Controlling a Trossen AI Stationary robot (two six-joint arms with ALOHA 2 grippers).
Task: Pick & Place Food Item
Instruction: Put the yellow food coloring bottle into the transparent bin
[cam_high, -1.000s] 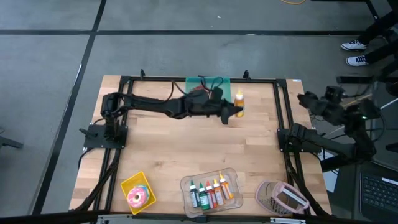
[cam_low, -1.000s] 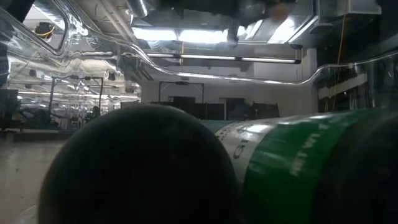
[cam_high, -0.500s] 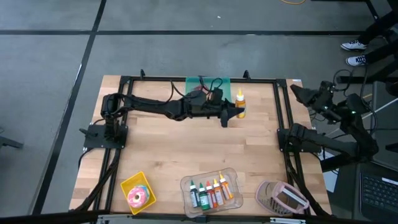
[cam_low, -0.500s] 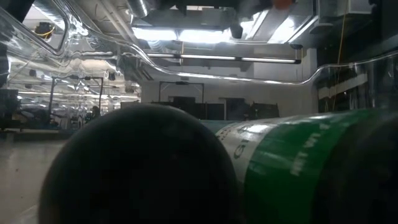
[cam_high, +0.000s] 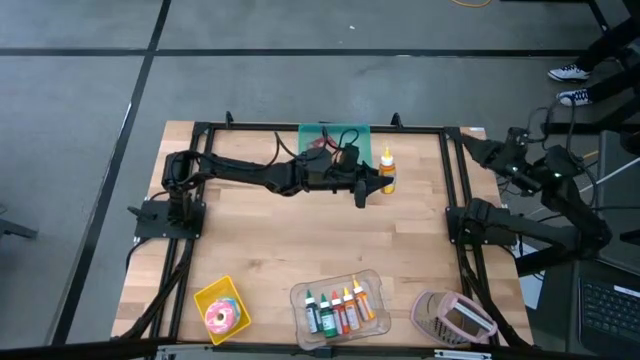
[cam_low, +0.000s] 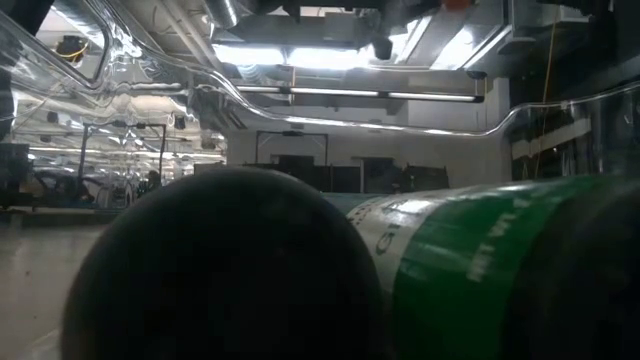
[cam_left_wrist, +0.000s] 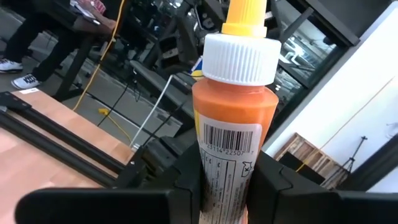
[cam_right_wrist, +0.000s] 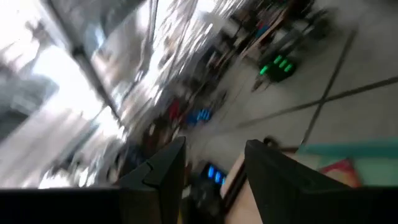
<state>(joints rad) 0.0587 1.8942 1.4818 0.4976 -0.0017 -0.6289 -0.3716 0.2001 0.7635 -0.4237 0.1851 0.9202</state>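
Note:
An orange sauce bottle (cam_high: 385, 168) with a white cap and a yellow nozzle is held over the table's far middle, just right of a green mat (cam_high: 333, 134). My left gripper (cam_high: 377, 180) is shut on it and reaches in level from the table's left. In the left wrist view the bottle (cam_left_wrist: 233, 118) fills the middle, between my left gripper's (cam_left_wrist: 227, 202) two dark fingers. My right gripper (cam_high: 474, 149) hangs open over the table's far right corner, pointing toward the table. In its own view nothing stands between the fingers of my right gripper (cam_right_wrist: 214, 180). My left gripper pinches the bottle's labelled lower body (cam_left_wrist: 225, 177) between its two fingers (cam_left_wrist: 186, 183), one on each side. The fingers come in level from the table's left and lie across the bottle. The bottle stands nozzle end up in the hold. Its base is hidden below the fingers.
Along the near edge stand a yellow bowl (cam_high: 220, 306) with a pink doughnut, a clear tray (cam_high: 338, 305) with several small coloured bottles, and a pink basket (cam_high: 452, 318). A dark round shape (cam_low: 220, 270) and a green bottle (cam_low: 480, 270) block the low view. A black frame (cam_high: 455, 180) rims the table.
My right gripper has swung toward the table's far right corner and turned, so it now points in over the frame. My left gripper and the bottle stay about where they were.

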